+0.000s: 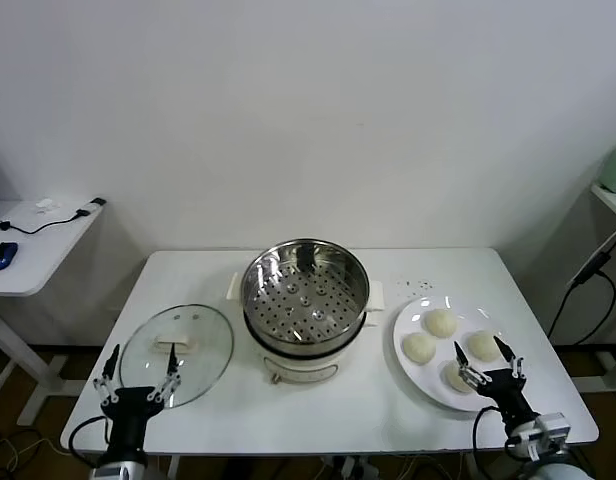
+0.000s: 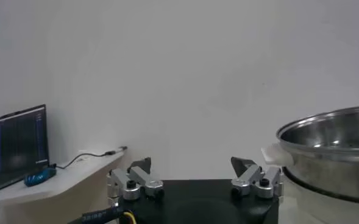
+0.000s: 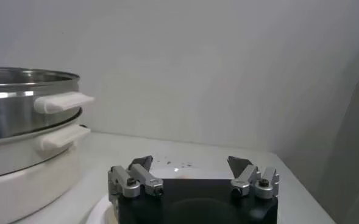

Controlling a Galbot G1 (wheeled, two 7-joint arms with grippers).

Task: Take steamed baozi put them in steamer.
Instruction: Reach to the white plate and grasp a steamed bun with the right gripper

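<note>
The right end effector (image 1: pixel 489 362) partly covers the nearest small cream-white dough bun (image 1: pixel 454 378) near the worktop's right front corner. In the left wrist view the round shiny steel steamer (image 2: pixel 331 152) is cut off by the picture's edge.

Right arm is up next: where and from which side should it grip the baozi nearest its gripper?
Come straight down on the nearest baozi and pinch its rounded sides low; its dome is smooth, and the plate blocks scooping. The open right gripper is beside it.

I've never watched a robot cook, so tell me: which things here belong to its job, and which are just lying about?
Part of the job:
- four steamed baozi on the white plate
- steamer, tray empty, and its glass lid
- right claw, open by the plate
- left claw, open, waiting

Lying about:
- side table with cable and blue mouse
</note>
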